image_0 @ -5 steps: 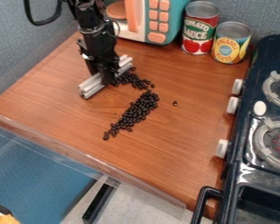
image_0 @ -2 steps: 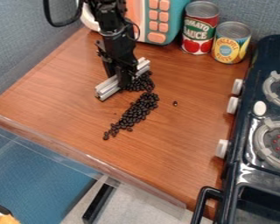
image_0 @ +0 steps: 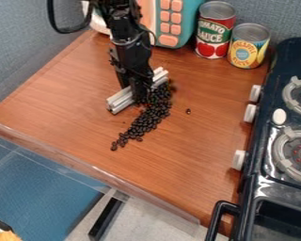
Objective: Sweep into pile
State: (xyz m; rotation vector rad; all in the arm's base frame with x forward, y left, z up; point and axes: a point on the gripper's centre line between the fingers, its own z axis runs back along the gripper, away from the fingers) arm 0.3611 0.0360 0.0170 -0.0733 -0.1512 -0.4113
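The black gripper hangs over the middle of the wooden table, low down, holding a silver metal bar by its middle. The bar lies slanted across the table, its right end farther back. Dark beans press up along the bar's right side and trail toward the front left in a narrowing strip. One loose bean lies apart to the right of them. Part of the bar is hidden behind the gripper.
A teal and white toy microwave stands at the back, beside a red tomato can and a yellow can. The dark toy stove lines the right side. Along the front runs the table's edge.
The gripper and bar have moved right and slightly toward the front. The rear beans have been pushed right and now join the front strip. The loose bean has stayed put.
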